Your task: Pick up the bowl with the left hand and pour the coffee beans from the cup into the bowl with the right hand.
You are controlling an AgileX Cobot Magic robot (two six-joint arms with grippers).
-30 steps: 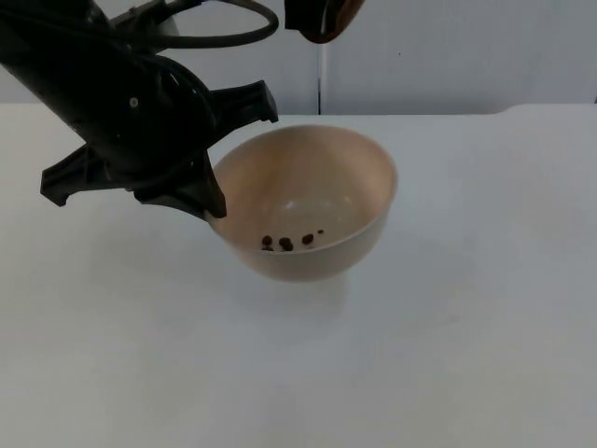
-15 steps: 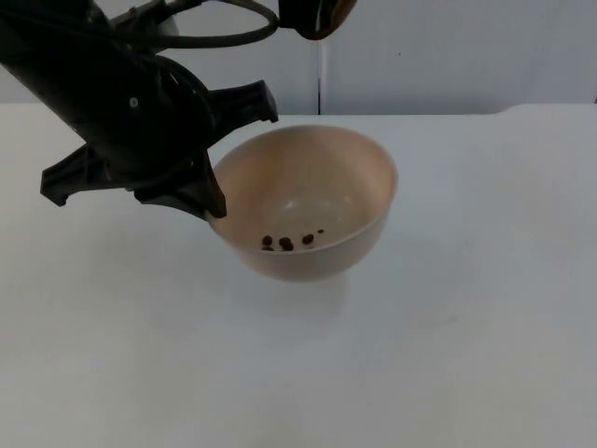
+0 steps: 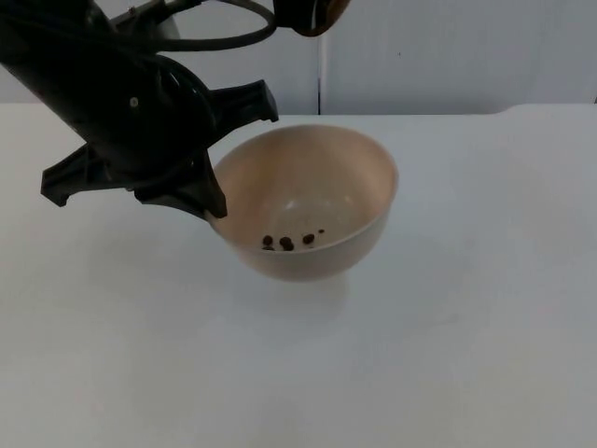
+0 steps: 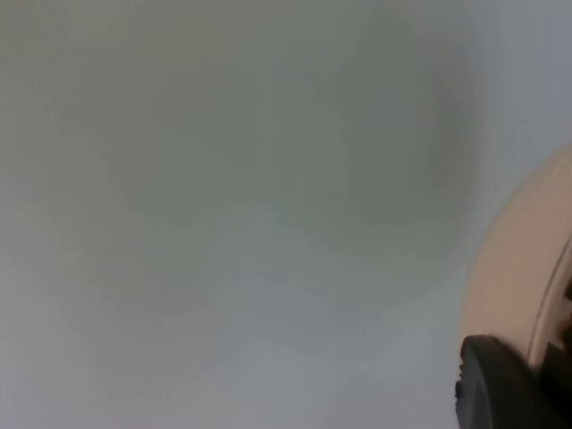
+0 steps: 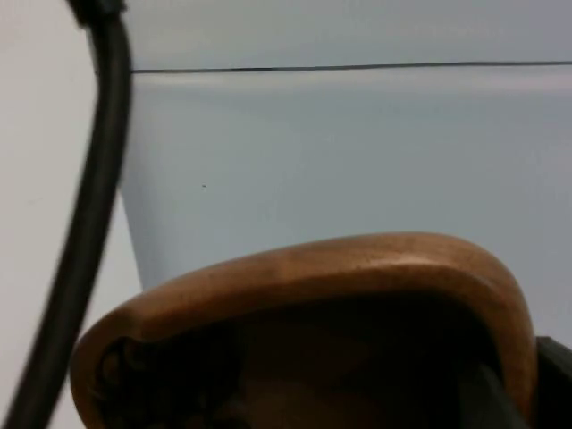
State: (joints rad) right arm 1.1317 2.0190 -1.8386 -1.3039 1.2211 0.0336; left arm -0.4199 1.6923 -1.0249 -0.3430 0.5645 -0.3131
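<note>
Cup (image 3: 312, 16): shifted slightly up-left at frame top, right pincer's grip indiscernible. Left pincer (image 3: 211, 207) clamps bowl (image 3: 312, 201) rim, centre frame; coffee beans (image 3: 287, 242) inside.

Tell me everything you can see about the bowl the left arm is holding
The bowl is round, deep and beige, smooth like plastic or ceramic. It sits tilted, its opening turned up and toward the left gripper, which clamps its rim on that side. A few dark coffee beans lie together at the low part of the inside. A shadow on the white table beneath it suggests it is lifted. In the left wrist view its outer wall curves beside a black fingertip.
</note>
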